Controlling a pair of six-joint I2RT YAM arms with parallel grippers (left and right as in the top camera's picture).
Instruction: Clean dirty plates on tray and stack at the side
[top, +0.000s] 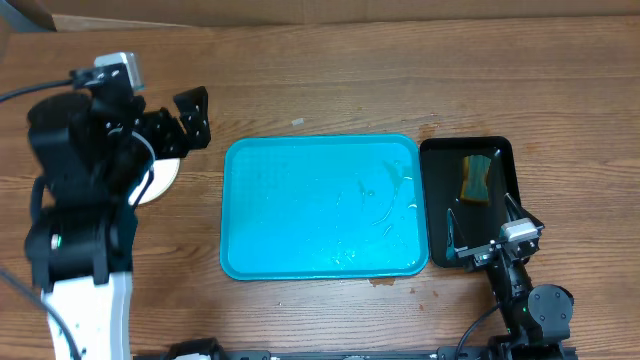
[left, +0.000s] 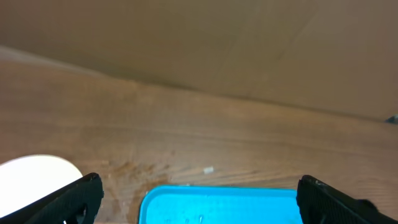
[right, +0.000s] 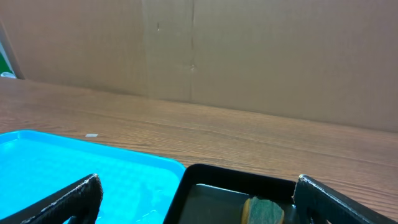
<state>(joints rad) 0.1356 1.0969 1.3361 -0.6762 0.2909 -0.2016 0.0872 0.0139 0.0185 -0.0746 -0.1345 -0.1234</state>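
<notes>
From overhead we see a brown wood-grain table (top: 330, 80) with the turquoise tray (top: 300, 200) at its middle, a smooth plastic rectangle with rounded corners and a raised rim, its floor glistening with wet streaks toward the right side. Just beside the tray's right rim lies a narrow glossy black tray (top: 500, 160) holding a yellow-and-green sponge (top: 478, 178). Near the table's left edge a round white plate (top: 162, 180) shows as a crescent, mostly hidden beneath the left arm, well clear of the tray; we cannot tell whether more plates lie under it. The left gripper (top: 193, 120) hangs past the tray's far-left corner with its jaws spread wide and nothing between them. The right gripper (top: 484, 225) sits over the near end of the black tray, equally wide and bare. The left wrist view adds what the overhead hides: the plate's (left: 37, 171) plain matte top at lower left, the tray's corner (left: 217, 202), a tiny white speck (left: 208, 169) on the wood, and a cardboard wall (left: 217, 43) behind. The right wrist view shows the tray's rim (right: 62, 162) touching the black tray (right: 236, 183) and the sponge's (right: 264, 211) coarse green face.
</notes>
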